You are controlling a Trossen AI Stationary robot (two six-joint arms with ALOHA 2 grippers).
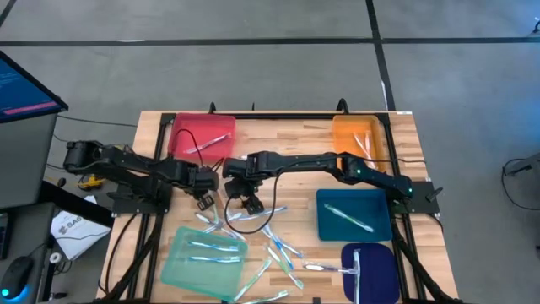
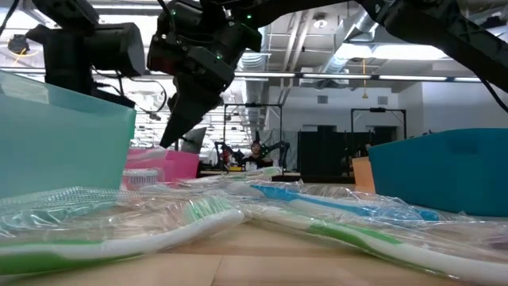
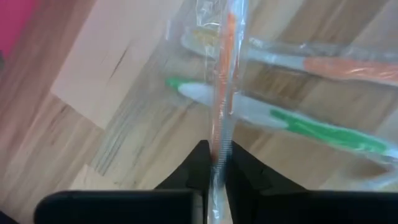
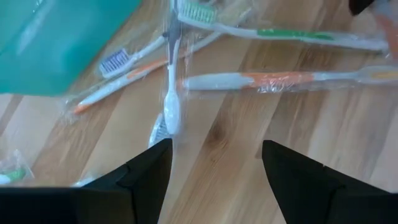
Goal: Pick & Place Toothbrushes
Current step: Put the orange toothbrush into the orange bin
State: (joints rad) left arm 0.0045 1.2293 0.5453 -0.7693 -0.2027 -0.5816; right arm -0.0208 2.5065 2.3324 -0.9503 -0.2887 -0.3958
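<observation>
Several toothbrushes in clear wrappers lie scattered on the wooden table between the trays, around; in the low view a green one lies closest. My left gripper is shut on a wrapped orange-and-white toothbrush. My right gripper hangs open, tilted down over bare wood. Beyond its fingers lie a white toothbrush, an orange one and a green one. My left gripper pinches the wrapped orange-and-white toothbrush between its two fingers, on the stretch of handle just ahead of them. The fingers point steeply down. The toothbrush runs away from them, crossing over a green toothbrush and an orange one.
Trays ring the pile: red at the far left, orange at the far right, blue on the right, teal at the near left, dark blue at the near right. The two grippers hang close together.
</observation>
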